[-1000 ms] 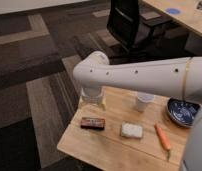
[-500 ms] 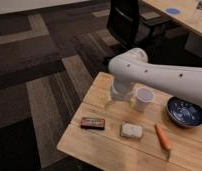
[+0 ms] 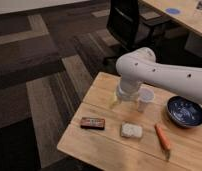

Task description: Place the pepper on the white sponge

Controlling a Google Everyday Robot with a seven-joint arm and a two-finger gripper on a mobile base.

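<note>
White arm [image 3: 161,75] reached in from the right, elbow bent down over the table's [image 3: 106,149] far side. Gripper [image 3: 125,96] hung well above the table beside cup [image 3: 145,98]; its grip could not be told. Tapered orange pepper [image 3: 162,136] lay right of the soft rounded sponge [image 3: 131,130], apart.

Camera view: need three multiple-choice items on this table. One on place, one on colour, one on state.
1. Where is the pepper relative to the sponge?
A) on top of it
B) to its right in the picture, on the table
C) to its left

2. What colour is the bowl?
A) dark blue
B) yellow
C) white

3. What is the tool doing?
A) carrying the pepper
B) pressing on the sponge
C) hanging beside the cup, away from the pepper

Key: B, the pepper lies on bare wood beside the sponge; A, the bowl is dark blue; C, the tool sits by the cup.
</note>
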